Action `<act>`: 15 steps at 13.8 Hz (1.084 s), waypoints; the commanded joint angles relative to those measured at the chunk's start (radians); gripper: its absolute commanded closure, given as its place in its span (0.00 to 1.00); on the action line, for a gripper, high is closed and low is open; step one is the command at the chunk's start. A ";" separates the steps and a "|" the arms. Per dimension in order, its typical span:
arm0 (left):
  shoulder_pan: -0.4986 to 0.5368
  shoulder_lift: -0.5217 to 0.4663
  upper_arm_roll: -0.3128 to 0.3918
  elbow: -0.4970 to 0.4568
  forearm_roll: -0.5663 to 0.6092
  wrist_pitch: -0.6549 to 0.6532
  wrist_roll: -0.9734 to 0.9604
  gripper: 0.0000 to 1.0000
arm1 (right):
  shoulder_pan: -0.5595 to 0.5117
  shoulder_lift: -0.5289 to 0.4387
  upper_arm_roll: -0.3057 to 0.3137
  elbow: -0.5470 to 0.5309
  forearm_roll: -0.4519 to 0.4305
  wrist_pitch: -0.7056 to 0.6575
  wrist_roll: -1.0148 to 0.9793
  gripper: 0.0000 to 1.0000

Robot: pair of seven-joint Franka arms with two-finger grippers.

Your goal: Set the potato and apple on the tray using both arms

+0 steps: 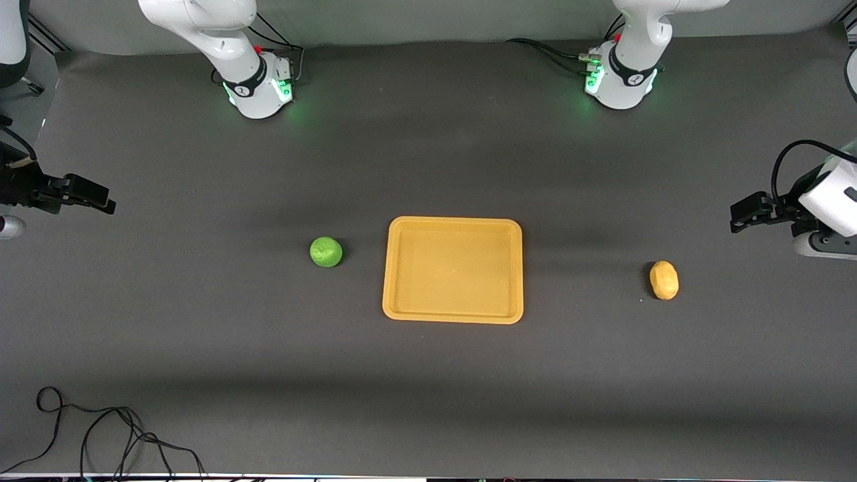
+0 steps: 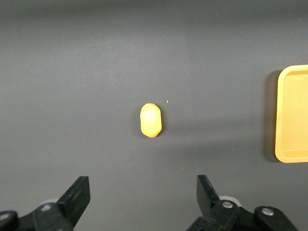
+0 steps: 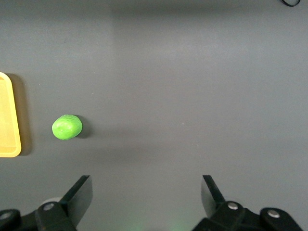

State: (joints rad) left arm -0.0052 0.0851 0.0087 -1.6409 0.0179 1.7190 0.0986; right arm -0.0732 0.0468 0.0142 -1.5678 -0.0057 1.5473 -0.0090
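The orange-yellow tray (image 1: pixel 453 270) lies empty at the table's middle. The green apple (image 1: pixel 326 252) sits on the table beside the tray, toward the right arm's end. The yellow-tan potato (image 1: pixel 663 280) lies on the table toward the left arm's end, apart from the tray. My left gripper (image 1: pixel 740 215) hangs open and empty over the table's left-arm end; its wrist view shows the open gripper (image 2: pixel 142 187), the potato (image 2: pixel 151 120) and the tray's edge (image 2: pixel 293 115). My right gripper (image 1: pixel 100 199) hangs open and empty over the right-arm end; its wrist view shows the open gripper (image 3: pixel 147 185), the apple (image 3: pixel 67 127) and the tray's corner (image 3: pixel 8 115).
The table is covered by a dark grey mat (image 1: pixel 428 375). The two arm bases (image 1: pixel 258 87) (image 1: pixel 619 80) stand along the edge farthest from the front camera. A loose black cable (image 1: pixel 100 435) lies at the nearest edge toward the right arm's end.
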 commanded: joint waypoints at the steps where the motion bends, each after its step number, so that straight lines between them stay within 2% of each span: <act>1: 0.008 -0.001 0.004 -0.011 -0.007 0.001 0.029 0.01 | 0.015 -0.021 -0.013 -0.018 -0.013 0.005 0.000 0.00; 5: 0.010 -0.007 0.004 -0.033 -0.007 0.022 0.044 0.01 | 0.015 -0.013 -0.013 -0.012 -0.013 0.007 -0.003 0.00; 10: 0.014 0.022 0.005 -0.285 -0.001 0.298 0.052 0.01 | 0.015 -0.010 -0.013 -0.005 -0.013 0.007 -0.009 0.00; 15: 0.027 0.263 0.004 -0.277 -0.007 0.471 0.073 0.00 | 0.015 -0.007 -0.013 0.002 -0.013 0.007 -0.009 0.00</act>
State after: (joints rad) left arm 0.0170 0.2705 0.0128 -1.9351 0.0178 2.1312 0.1547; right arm -0.0723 0.0468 0.0135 -1.5685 -0.0058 1.5494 -0.0090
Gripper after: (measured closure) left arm 0.000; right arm 0.000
